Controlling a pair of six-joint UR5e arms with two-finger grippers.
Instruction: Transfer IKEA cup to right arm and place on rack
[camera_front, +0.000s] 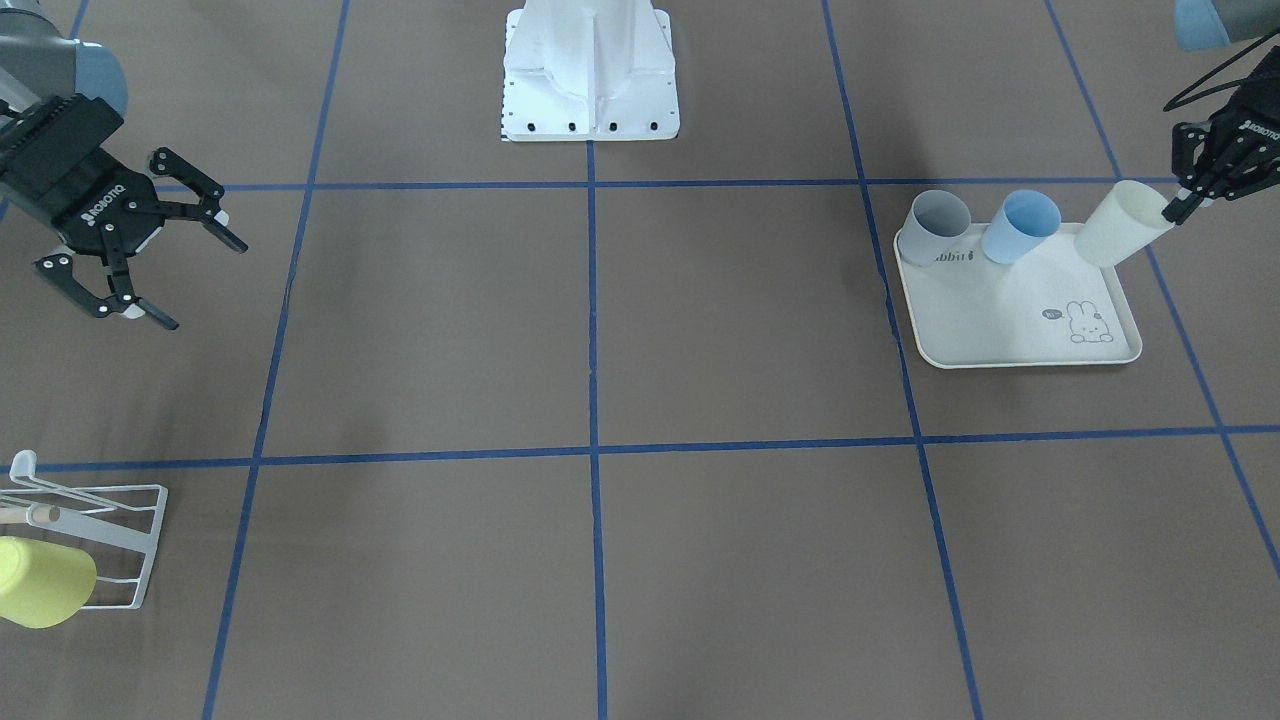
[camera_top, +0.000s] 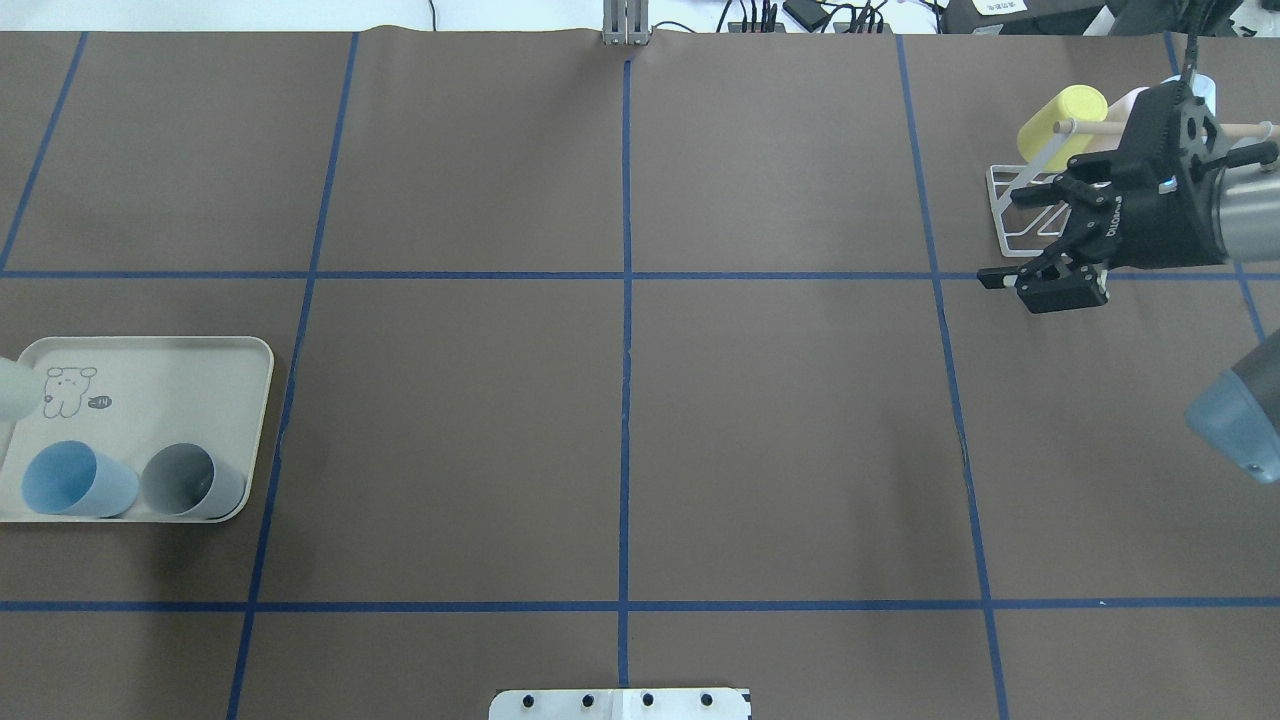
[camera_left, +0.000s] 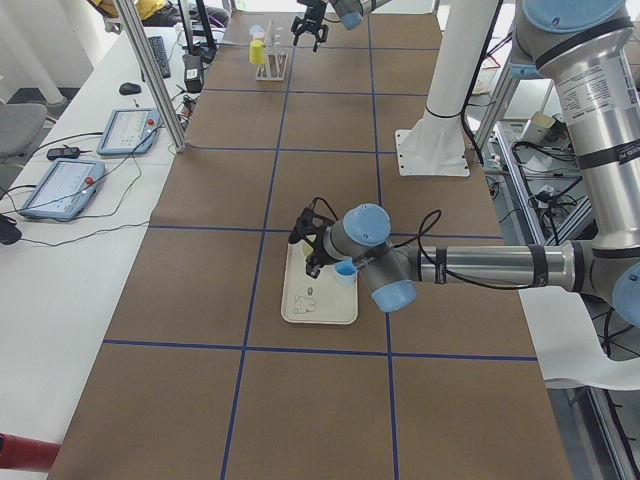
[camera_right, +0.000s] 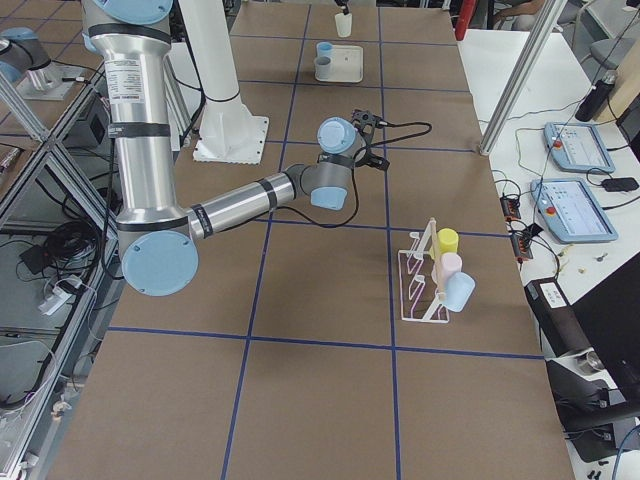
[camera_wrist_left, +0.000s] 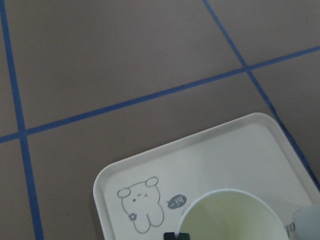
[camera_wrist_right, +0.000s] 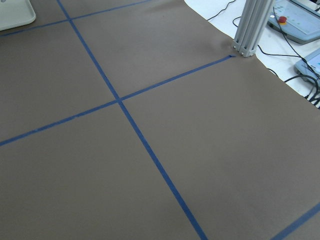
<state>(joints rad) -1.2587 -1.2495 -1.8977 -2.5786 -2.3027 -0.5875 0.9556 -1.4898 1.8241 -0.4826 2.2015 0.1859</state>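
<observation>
The IKEA cup (camera_front: 1115, 232) is a cream-white tumbler, tilted over the back corner of the rabbit-print tray (camera_front: 1010, 330). My left gripper (camera_front: 1176, 206) is shut on its rim. The left wrist view looks straight down into the cup's mouth (camera_wrist_left: 229, 216), with one fingertip (camera_wrist_left: 175, 234) at the rim. On the far side of the table my right gripper (camera_front: 205, 285) hangs open and holds nothing; in the overhead view it (camera_top: 1005, 240) hovers just in front of the white wire rack (camera_top: 1010, 215). The rack (camera_front: 120, 545) carries a yellow cup (camera_front: 40, 582).
A blue cup (camera_front: 1020, 226) and a grey cup (camera_front: 936, 226) stand on the tray beside the held one. The rack (camera_right: 425, 285) also holds a pink and a blue cup. The robot's white base (camera_front: 590, 70) stands at the table's middle edge. Blue tape lines grid the brown table.
</observation>
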